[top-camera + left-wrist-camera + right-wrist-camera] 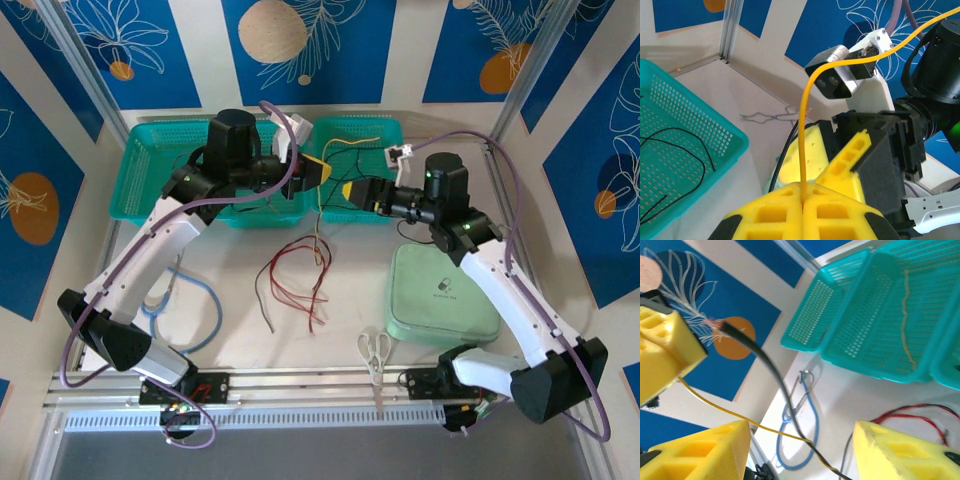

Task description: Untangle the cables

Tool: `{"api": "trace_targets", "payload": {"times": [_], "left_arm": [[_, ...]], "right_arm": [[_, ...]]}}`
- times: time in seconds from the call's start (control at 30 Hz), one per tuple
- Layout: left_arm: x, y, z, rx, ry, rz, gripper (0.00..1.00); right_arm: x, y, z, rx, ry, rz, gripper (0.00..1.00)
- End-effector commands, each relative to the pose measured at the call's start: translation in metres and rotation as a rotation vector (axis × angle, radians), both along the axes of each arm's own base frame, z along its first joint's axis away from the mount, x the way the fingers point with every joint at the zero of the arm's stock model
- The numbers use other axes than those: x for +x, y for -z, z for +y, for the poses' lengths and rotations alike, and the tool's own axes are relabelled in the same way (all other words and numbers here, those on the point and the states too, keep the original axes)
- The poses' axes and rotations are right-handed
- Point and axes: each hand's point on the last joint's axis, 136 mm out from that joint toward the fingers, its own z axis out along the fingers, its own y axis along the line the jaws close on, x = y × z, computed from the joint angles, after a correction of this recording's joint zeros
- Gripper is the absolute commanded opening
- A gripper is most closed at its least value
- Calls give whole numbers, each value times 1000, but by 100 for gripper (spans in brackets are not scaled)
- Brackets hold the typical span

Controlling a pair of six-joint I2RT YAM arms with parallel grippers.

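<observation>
While the left tool (802, 192) pinches a yellow cable (805, 125), the right tool (801, 437) stands wide.
Yellow cable: rises upright from closed jaws, then arches over toward the right tool. Black cable (765, 360): crosses the right tool's gap ungripped, bare end pointing up-left. Red cables (300, 280): loose at worktop (350, 300) centre, strands running mostly near-to-far. Around: teal baskets (140, 170) behind; green case (440, 290), print unreadable; scissors (375, 350); blue tube (816, 422).

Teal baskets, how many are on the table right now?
3, side by side along the table's far edge: the left basket, the middle basket, and the right basket. Nothing suggests a hidden fourth.
</observation>
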Motion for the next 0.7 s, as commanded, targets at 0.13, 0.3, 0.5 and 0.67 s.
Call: {"api": "trace_targets", "payload": {"times": [0.13, 0.3, 0.5, 0.67], "left_arm": [[4, -17, 4, -36, -23, -26, 0], [4, -16, 5, -35, -27, -21, 0], [21, -7, 21, 29, -164, -23, 0], [36, -1, 48, 79, -318, -52, 0]], "right_arm": [[12, 9, 30, 46, -47, 14, 48], [21, 11, 37, 58, -63, 17, 24], [28, 22, 29, 15, -25, 89, 0], [33, 12, -7, -49, 111, 26, 0]]}}
